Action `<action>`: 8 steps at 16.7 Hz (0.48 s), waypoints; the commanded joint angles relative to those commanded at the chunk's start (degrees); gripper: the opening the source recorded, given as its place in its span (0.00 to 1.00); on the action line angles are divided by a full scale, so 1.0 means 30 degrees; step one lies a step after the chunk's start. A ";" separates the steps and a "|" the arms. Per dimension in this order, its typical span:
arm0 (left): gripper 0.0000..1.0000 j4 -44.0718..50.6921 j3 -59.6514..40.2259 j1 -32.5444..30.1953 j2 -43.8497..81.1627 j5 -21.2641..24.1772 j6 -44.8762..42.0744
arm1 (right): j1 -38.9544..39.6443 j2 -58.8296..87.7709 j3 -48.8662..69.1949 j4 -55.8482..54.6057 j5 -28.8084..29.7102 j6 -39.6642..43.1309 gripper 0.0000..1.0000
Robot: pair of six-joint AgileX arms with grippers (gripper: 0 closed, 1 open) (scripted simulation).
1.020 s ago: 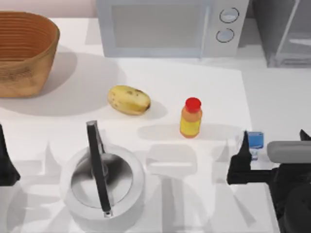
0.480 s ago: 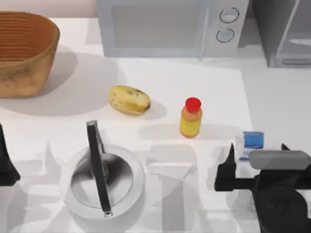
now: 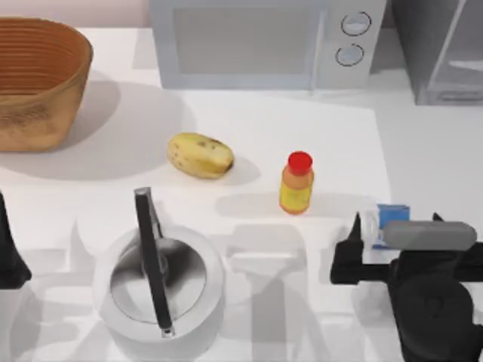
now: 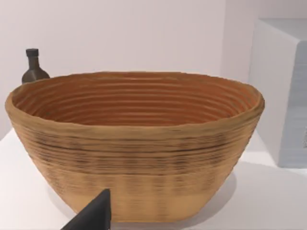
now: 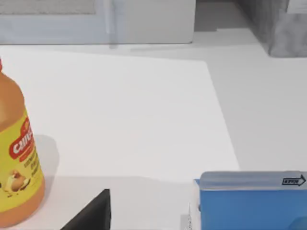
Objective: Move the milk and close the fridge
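The small white milk carton with a blue top (image 3: pixel 389 217) is seen upright near the table's right edge, right of the yellow bottle with a red cap (image 3: pixel 296 184). The right gripper (image 3: pixel 392 230) is spread wide around it, fingers (image 3: pixel 353 240) not touching. The grey fridge cabinet (image 3: pixel 441 49) stands at far right. The left gripper (image 3: pixel 9 253) is parked at the left edge; finger state cannot be told.

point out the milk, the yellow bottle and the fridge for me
milk (image 3: pixel 393 215), top view, on its blue top
yellow bottle (image 3: pixel 296 192), top view, on its yellow body below the red cap
fridge (image 3: pixel 441 49), top view, on its pale door panel
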State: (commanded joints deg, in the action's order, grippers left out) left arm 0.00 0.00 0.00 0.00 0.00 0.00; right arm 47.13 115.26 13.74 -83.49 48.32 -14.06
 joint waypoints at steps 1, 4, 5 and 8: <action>1.00 0.0000 0.0000 0.0000 0.0000 0.0000 0.0000 | -0.0465 0.0331 0.0365 -0.0124 -0.0439 0.0206 1.00; 1.00 0.0000 0.0000 0.0000 0.0000 0.0000 0.0000 | -0.1525 0.1084 0.1184 -0.0393 -0.1446 0.0664 1.00; 1.00 0.0000 0.0000 0.0000 0.0000 0.0000 0.0000 | -0.1600 0.1136 0.1240 -0.0410 -0.1515 0.0693 1.00; 1.00 0.0000 0.0000 0.0000 0.0000 0.0000 0.0000 | -0.1600 0.1136 0.1240 -0.0410 -0.1515 0.0693 1.00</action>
State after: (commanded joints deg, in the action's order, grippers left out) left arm 0.00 0.00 0.00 0.00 0.00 0.00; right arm 42.33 118.67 17.46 -84.72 43.77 -11.98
